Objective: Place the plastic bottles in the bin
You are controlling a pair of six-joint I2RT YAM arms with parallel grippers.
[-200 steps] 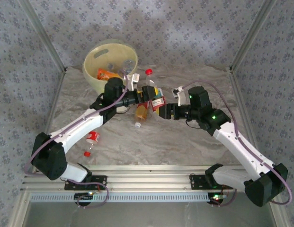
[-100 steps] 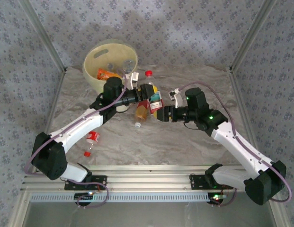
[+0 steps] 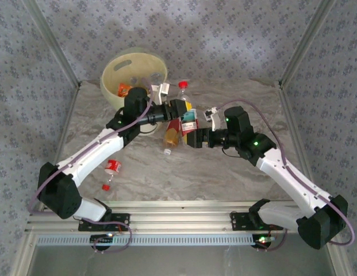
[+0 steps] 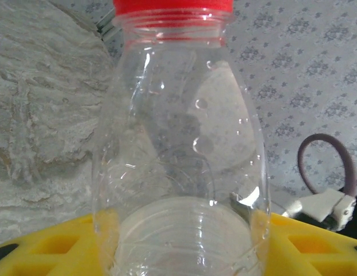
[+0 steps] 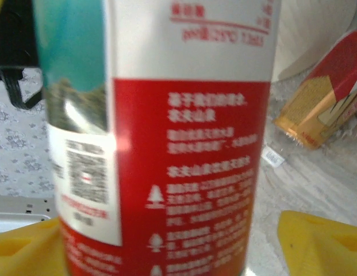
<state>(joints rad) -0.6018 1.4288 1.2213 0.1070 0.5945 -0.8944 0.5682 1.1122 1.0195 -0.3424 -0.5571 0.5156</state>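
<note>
Red cap, red label on the clear bottle [image 3: 188,121]. The left pincer [image 3: 178,109] pinches it, the right pincer [image 3: 191,138] is spread. The bin [image 3: 116,69] is at ten o'clock, open tabletop [image 3: 207,172] at six.

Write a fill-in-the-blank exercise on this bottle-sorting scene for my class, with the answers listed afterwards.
1. The bottle in the left gripper has a ____ cap.
2. The pads of the right gripper are ____.
3. The amber bottle is not standing but ____.
4. Seen from above, the bin stands at the far ____.
Answers: red; yellow; lying; left.
</note>
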